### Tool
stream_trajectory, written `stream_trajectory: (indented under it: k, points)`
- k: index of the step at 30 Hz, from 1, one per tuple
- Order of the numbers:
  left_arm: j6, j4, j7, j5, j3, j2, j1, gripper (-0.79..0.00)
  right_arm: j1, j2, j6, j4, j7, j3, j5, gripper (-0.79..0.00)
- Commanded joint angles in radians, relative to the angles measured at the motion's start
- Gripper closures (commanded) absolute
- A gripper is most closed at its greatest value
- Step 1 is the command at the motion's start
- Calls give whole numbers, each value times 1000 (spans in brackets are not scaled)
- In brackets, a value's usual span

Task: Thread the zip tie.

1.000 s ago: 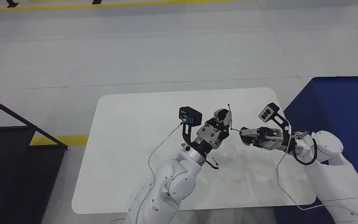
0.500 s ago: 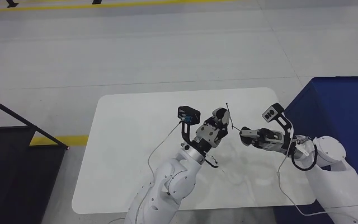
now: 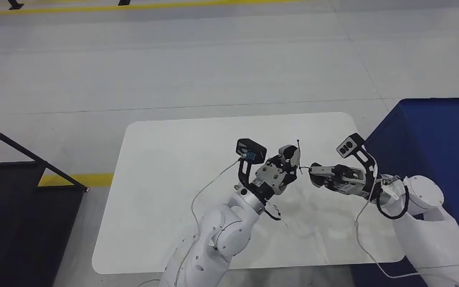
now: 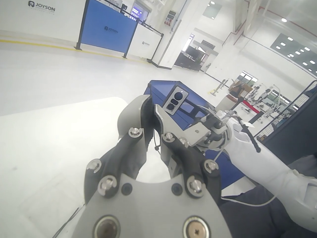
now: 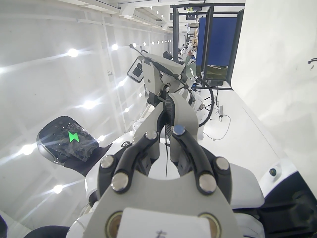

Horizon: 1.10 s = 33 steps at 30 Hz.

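Note:
A thin black zip tie [image 3: 298, 146] is held above the white table between both grippers. My left gripper [image 3: 290, 159] is shut on it, and one end of the tie sticks up past its fingers. In the left wrist view the tie [image 4: 155, 138] hangs between the left gripper's [image 4: 151, 118] closed fingers, with a small knob low on the strand. My right gripper [image 3: 314, 173] sits just right of the left one, nearly touching it. It is shut on the tie too, with the strand [image 5: 166, 158] running back between the right gripper's [image 5: 169, 105] fingers.
The white table [image 3: 165, 208] lies below both arms, with bare surface to the left and behind. A blue partition [image 3: 423, 133] stands off its right edge. A dark rail and panel [image 3: 32, 215] stand off the left side.
The left gripper has shifted a little to the right, toward the right gripper, and the gap between them has narrowed. Both stay shut on the zip tie.

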State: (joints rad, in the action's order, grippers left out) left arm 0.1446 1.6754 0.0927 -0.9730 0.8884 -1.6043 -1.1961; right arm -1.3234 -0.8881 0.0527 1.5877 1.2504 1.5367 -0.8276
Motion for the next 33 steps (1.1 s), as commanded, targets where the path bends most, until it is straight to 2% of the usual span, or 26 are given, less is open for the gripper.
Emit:
stream_trajectory:
  k: [1, 7, 8, 9, 11, 12, 20, 23, 30, 33]
  points:
    - [19, 2, -9, -3, 3, 2, -5, 0, 2, -1, 1, 0, -2, -3, 3, 0]
    - [20, 7, -20, 13, 16, 5, -12, 0, 5, -2, 11, -1, -4, -10, 1, 0]
    - [20, 7, -18, 11, 16, 5, -12, -117, 6, -3, 12, 0, -5, -11, 1, 0]
    - [18, 7, -16, 10, 17, 5, -12, -296, 6, -3, 13, 1, -5, -12, 0, 0]
    - [13, 7, -11, 10, 18, 6, -12, -760, 8, -3, 17, 2, -5, -13, -2, 0]
    - [11, 7, -6, 14, 18, 6, -12, -785, 9, -4, 23, 0, -5, -14, -5, 0]
    - [-9, 9, -25, 36, 26, 4, -3, -785, 50, -7, 125, -48, 18, -33, -67, 0]
    - [-4, 23, -90, 78, 41, 2, -8, -785, 77, -4, 226, -78, -5, -46, -49, 0]
    - [-5, 26, -103, 99, 49, 1, -11, -785, 81, -4, 236, -79, -15, -49, -46, 0]
    - [-20, 19, -125, -32, 45, 8, -17, -785, 73, -6, 306, -68, -5, -45, -131, 0]
